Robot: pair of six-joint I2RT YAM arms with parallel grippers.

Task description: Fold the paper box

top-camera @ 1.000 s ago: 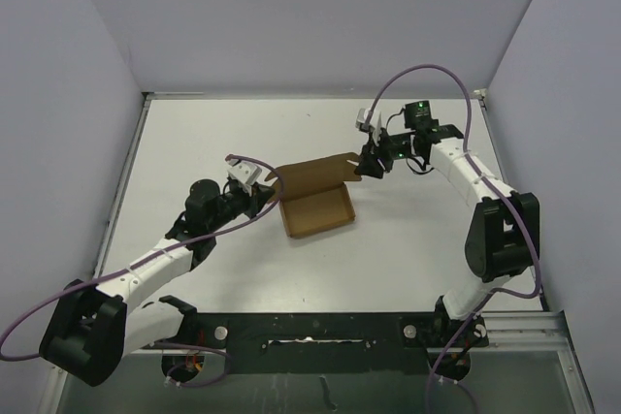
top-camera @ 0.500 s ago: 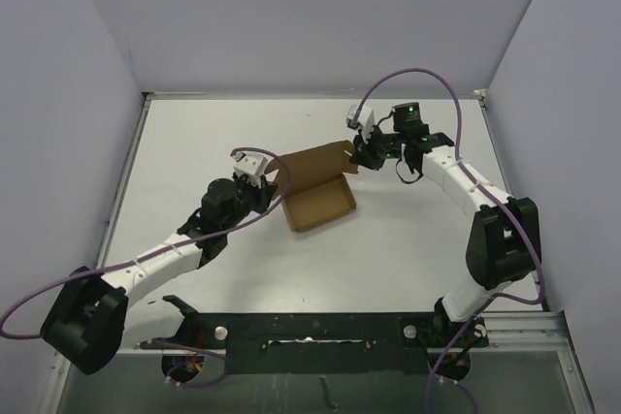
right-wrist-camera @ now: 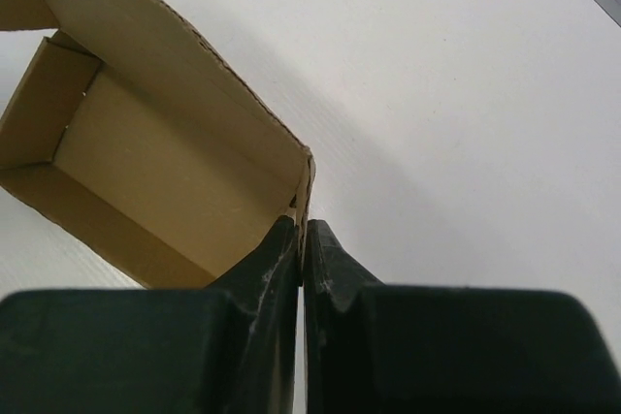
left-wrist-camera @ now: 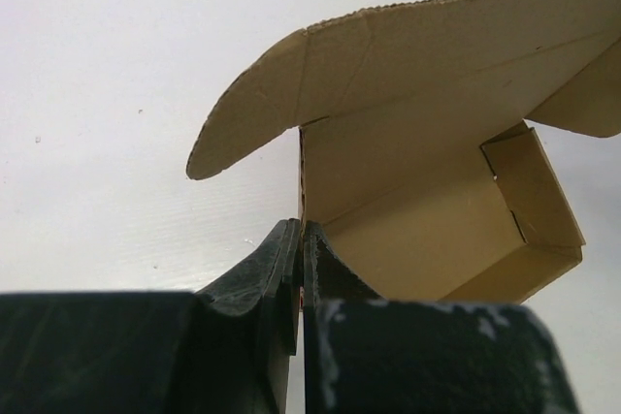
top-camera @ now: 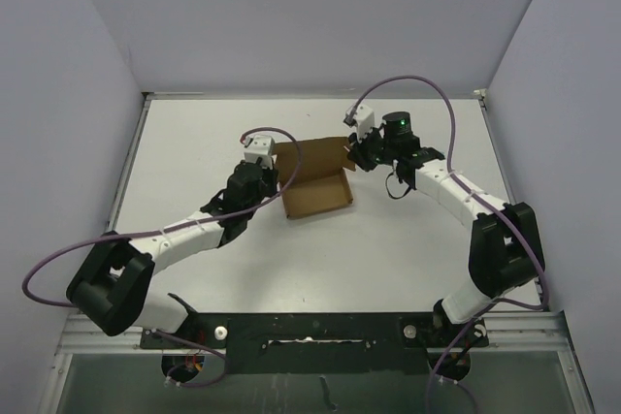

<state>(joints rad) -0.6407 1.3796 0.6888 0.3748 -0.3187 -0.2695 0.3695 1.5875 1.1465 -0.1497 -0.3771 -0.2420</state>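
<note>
The paper box point(top-camera: 315, 179) is brown cardboard, a shallow open tray with its lid panel raised behind it, held between both arms near the middle of the table. My left gripper point(top-camera: 269, 179) is shut on the box's left side wall; in the left wrist view the thin wall edge runs down between my pinched fingers point(left-wrist-camera: 303, 249), with the box point(left-wrist-camera: 427, 162) and a rounded flap above. My right gripper point(top-camera: 355, 155) is shut on the box's right edge; the right wrist view shows the cardboard corner point(right-wrist-camera: 305, 181) nipped at the gripper point(right-wrist-camera: 302, 239), the box interior point(right-wrist-camera: 165, 172) to the left.
White table point(top-camera: 194, 133) with grey walls on three sides. A black rail point(top-camera: 320, 329) with the arm bases runs along the near edge. Purple cables loop over both arms.
Both arms have moved away from the near edge, carrying the box farther back. The right gripper has closed on the box's right edge. The lid panel stands more upright.
</note>
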